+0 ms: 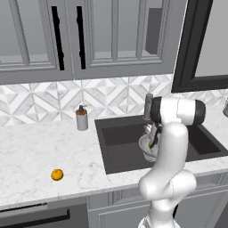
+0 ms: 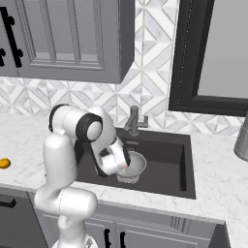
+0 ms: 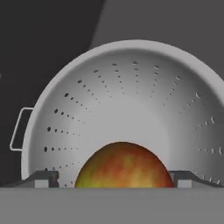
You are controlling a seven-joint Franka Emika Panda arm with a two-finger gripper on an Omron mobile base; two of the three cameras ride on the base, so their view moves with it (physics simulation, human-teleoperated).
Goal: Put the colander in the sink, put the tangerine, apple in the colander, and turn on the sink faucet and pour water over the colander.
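Observation:
The silver perforated colander (image 3: pixel 131 87) sits in the dark sink (image 1: pixel 116 133), seen also as the colander (image 2: pixel 139 163) in the right base view. My gripper (image 3: pixel 113 180) reaches down into the bowl, open, its two fingertips (image 3: pixel 43 178) standing a little apart from each side of the red and yellow-green apple (image 3: pixel 122 166). The apple is low inside the colander. The orange tangerine (image 1: pixel 57 174) lies on the counter left of the sink, near the front edge. The grey faucet (image 1: pixel 148 106) stands behind the basin, with its spout and lever showing in the right base view of the faucet (image 2: pixel 133 121).
A soap dispenser (image 1: pixel 81 118) stands on the marble counter (image 1: pixel 31 147) by the sink's back left corner. A metal container (image 2: pixel 241 138) stands at the counter's far right. Wall cabinets hang above, and a dark-framed window is to the right.

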